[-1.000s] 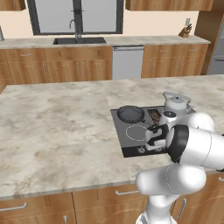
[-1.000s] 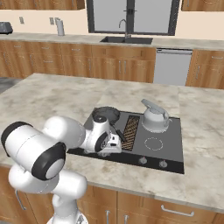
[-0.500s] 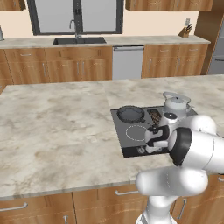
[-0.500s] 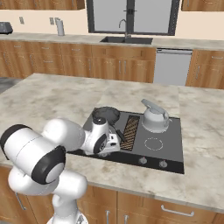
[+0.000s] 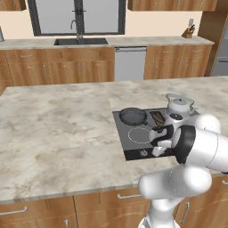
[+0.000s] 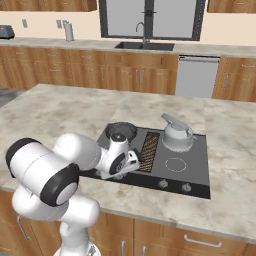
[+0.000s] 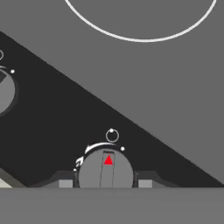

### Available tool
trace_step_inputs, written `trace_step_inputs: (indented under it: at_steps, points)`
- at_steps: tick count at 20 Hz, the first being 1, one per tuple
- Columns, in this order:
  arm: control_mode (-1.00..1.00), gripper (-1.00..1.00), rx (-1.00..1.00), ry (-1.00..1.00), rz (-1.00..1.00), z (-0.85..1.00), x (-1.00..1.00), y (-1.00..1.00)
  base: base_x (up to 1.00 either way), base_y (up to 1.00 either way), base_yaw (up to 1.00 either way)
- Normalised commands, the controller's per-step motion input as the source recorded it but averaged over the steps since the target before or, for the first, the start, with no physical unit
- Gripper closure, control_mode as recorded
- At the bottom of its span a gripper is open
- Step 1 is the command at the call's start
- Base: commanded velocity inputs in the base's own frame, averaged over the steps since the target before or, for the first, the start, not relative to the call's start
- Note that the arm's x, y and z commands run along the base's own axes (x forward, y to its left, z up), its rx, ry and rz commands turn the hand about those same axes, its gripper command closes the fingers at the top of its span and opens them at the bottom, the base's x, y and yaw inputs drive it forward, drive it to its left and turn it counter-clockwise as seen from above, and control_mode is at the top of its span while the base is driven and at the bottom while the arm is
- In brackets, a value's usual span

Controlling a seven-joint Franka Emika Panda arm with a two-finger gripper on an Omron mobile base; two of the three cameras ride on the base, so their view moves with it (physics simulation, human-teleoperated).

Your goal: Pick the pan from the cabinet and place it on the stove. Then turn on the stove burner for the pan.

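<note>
- End effector [image 7: 105,183] down at the stove's [image 5: 133,149] front knob row, fingertips [image 7: 65,183] either side of a round grey knob [image 7: 106,168]; partly open, straddling the knob, contact unclear.
- Pan [image 5: 132,116] sits on the stove's far-left burner, at about 11 o'clock from the end effector in the left base view, apart from it.
- Hand view gives knob detail: red triangle marker pointing to 12 o'clock, small white ring above it; white burner ring [image 7: 140,22] at 12 o'clock, second knob [image 7: 5,94] at 9 o'clock.
- Base views show the kettle [image 6: 176,135] on the far-right burner and the marble surface [image 5: 58,133].
- Pan: small, round, dark, shallow.
</note>
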Motion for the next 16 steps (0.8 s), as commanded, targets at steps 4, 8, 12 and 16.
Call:
trace_step_inputs:
  at_steps: [4, 8, 12, 16]
  points:
    - [-1.0, 1.0, -0.17, -0.07, 0.29, -0.79, -0.49, 0.32, 0.0, 0.0, 0.0]
    - [-1.0, 1.0, -0.15, -0.09, 0.28, -0.78, -0.6, 0.33, 0.0, 0.0, 0.0]
    - [-1.0, 1.0, -0.1, -0.13, 0.27, -0.75, -0.68, 0.28, 0.0, 0.0, 0.0]
    - [-1.0, 1.0, -0.09, -0.13, 0.28, -0.74, -0.66, 0.28, 0.0, 0.0, 0.0]
